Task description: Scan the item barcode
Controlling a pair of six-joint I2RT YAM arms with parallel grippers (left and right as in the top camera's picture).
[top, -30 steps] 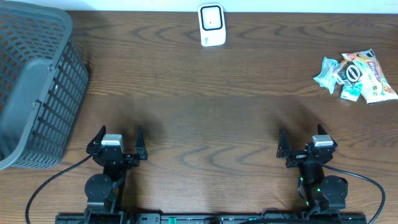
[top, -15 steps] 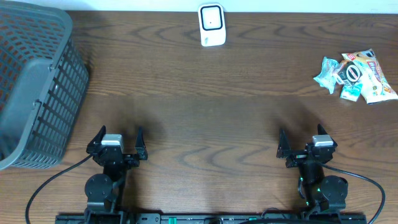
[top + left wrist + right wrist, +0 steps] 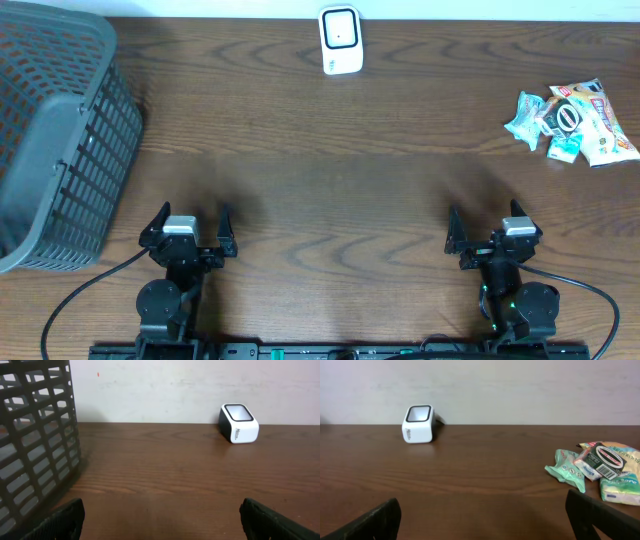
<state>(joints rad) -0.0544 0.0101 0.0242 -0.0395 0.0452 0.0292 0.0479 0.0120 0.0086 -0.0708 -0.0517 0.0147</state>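
Note:
A pile of snack packets [image 3: 572,124] lies at the table's right edge; it also shows at the right of the right wrist view, where one packet [image 3: 604,458] has a barcode facing up. A white barcode scanner [image 3: 340,40] stands at the back middle, and both wrist views catch the scanner [image 3: 238,422] [image 3: 418,423]. My left gripper [image 3: 189,230] rests open near the front left, nothing between its fingers. My right gripper [image 3: 487,231] rests open near the front right, well short of the packets, also holding nothing.
A dark grey slatted basket [image 3: 55,140] fills the left back corner, and its wall [image 3: 35,455] looms at the left of the left wrist view. A pale wall backs the brown wooden table [image 3: 330,180].

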